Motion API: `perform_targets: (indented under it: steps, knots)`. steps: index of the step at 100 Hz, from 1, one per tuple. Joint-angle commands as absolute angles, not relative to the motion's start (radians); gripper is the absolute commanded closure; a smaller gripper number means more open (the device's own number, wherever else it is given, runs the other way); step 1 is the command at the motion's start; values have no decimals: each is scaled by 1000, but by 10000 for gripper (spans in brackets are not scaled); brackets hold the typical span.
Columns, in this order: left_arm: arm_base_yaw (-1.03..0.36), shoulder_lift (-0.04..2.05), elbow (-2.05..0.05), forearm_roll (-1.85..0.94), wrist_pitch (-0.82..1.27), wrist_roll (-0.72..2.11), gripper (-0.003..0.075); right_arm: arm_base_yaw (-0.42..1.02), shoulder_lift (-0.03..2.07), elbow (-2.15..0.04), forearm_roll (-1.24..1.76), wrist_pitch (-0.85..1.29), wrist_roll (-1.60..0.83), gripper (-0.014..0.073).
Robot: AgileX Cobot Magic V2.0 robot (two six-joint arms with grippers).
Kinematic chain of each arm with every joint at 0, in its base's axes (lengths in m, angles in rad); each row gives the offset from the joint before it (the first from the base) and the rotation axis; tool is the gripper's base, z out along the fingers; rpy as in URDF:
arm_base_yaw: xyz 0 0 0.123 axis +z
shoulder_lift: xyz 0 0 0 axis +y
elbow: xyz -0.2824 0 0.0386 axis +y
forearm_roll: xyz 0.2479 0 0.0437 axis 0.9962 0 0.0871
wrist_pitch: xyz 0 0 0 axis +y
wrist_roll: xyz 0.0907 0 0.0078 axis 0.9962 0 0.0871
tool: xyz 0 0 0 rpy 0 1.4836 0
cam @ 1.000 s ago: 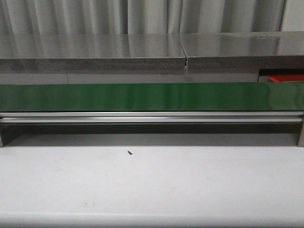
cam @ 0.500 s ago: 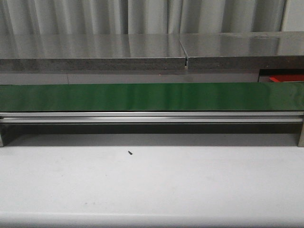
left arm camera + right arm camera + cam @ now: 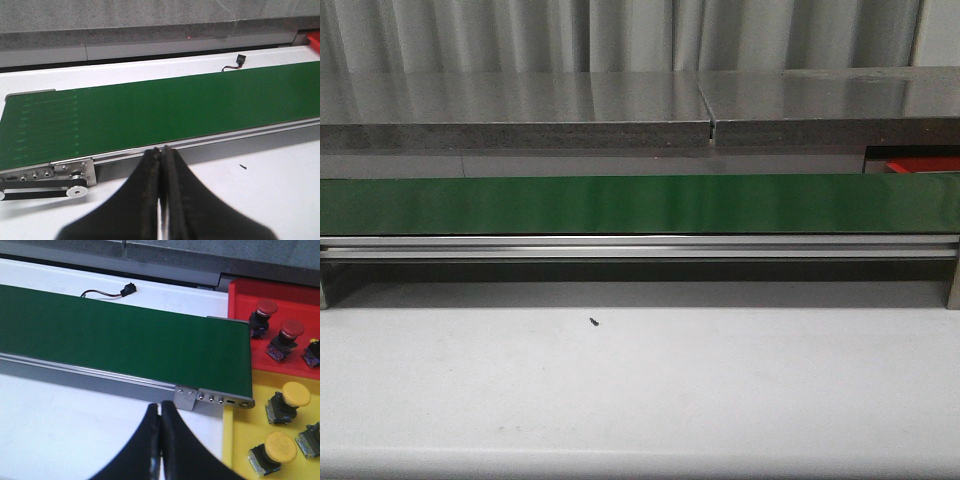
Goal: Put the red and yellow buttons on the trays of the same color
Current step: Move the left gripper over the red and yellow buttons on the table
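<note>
Green and bare, the belt carries no button. Red buttons sit on the red tray and yellow buttons on the yellow tray, at the belt's right end. The left gripper and the right gripper are closed, empty, near the belt's front edge. Sorting looks well advanced.

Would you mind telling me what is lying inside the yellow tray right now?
The yellow tray holds two yellow buttons; a third item at the frame edge is cut off, so its colour is unclear.
</note>
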State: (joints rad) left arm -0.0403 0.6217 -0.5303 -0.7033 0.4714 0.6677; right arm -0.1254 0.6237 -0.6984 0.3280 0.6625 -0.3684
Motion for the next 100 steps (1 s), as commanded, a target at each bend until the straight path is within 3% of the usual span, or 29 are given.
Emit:
perform_targets:
  steps: [1, 74, 83, 100]
  knots:
    - [-49, 625, -557, -736, 410, 663, 739, -122, 615, -716, 341, 591, -377, 708]
    - [-49, 625, -557, -759, 412, 663, 722, -122, 617, -716, 341, 623, -377, 711]
    - [-49, 625, -557, -759, 419, 663, 617, -122, 617, -716, 341, 623, -377, 711]
    - [-49, 625, -557, -770, 430, 663, 220, -122, 617, -716, 341, 623, -377, 711]
